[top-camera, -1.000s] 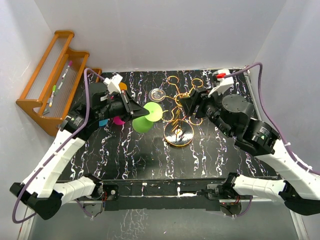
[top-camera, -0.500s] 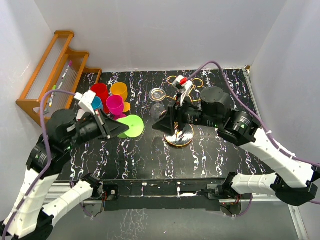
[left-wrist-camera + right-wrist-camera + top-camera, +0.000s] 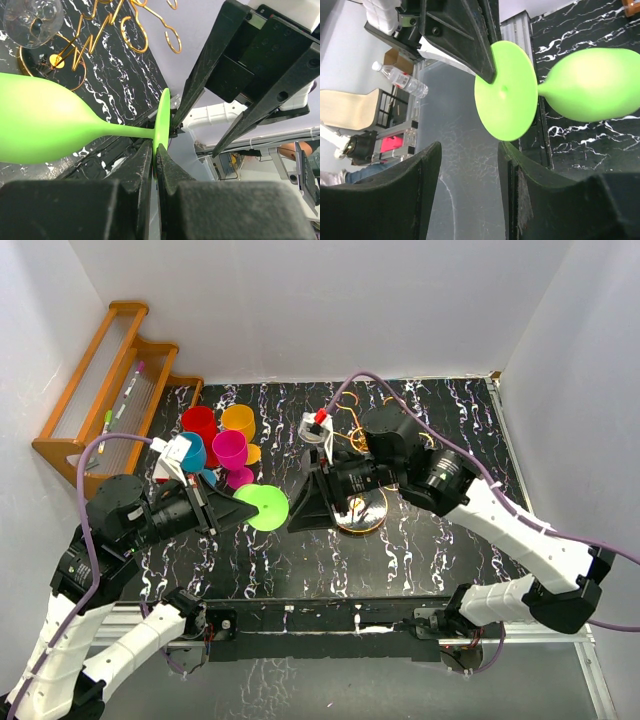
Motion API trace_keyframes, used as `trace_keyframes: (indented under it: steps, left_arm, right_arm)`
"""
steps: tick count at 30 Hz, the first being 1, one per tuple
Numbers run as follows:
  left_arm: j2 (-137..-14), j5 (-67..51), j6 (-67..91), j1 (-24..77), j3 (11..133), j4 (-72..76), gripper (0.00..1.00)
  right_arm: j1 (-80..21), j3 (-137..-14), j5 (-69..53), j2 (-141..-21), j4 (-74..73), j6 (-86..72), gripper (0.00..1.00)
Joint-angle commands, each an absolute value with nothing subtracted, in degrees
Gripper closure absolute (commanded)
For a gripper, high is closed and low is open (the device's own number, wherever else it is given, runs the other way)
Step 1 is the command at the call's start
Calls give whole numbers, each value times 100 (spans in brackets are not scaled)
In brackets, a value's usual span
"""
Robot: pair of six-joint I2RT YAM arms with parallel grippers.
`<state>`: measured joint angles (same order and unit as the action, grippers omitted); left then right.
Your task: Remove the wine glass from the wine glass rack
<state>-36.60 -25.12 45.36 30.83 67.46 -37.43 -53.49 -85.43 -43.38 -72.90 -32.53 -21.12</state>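
Observation:
My left gripper (image 3: pixel 240 506) is shut on the rim of the foot of a lime-green wine glass (image 3: pixel 264 508) and holds it above the table, left of the rack. In the left wrist view my left gripper (image 3: pixel 155 150) pinches the foot's edge, and the glass bowl (image 3: pixel 45 125) points left. The gold wire wine glass rack (image 3: pixel 362 515) stands mid-table, also seen in the left wrist view (image 3: pixel 100 40). A clear glass (image 3: pixel 316 429) hangs on it. My right gripper (image 3: pixel 294 524) is open and empty, just right of the green glass; its jaws face the foot (image 3: pixel 506 97).
Red (image 3: pixel 198 421), orange (image 3: pixel 238 418), pink (image 3: pixel 230 448) and blue (image 3: pixel 193 448) cups stand at the back left of the mat. An orange wooden slatted shelf (image 3: pixel 100 400) stands at the far left. My right arm reaches over the rack.
My left arm has pulled back toward the near left with the green glass. My right arm has swung left over the rack, and its open gripper now faces the glass's foot.

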Motion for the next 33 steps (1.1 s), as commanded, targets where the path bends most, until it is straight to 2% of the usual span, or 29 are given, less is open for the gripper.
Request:
trace_keyframes:
  steps: [1, 22, 33]
  left_arm:
    - [-3674, -2788, 4464, 3083, 6763, -3391, 100]
    - [-3515, -2731, 4456, 3081, 7004, -3450, 100]
    - [-3482, -2926, 4438, 3081, 6982, -3421, 100]
  right_arm:
    - [-5344, -8965, -4812, -7504, -2831, -2131, 51]
    - [-5341, -8808, -4461, -7262, -3409, -1932, 54]
    - [-5344, -9124, -4758, -7758, -3273, -1842, 54]
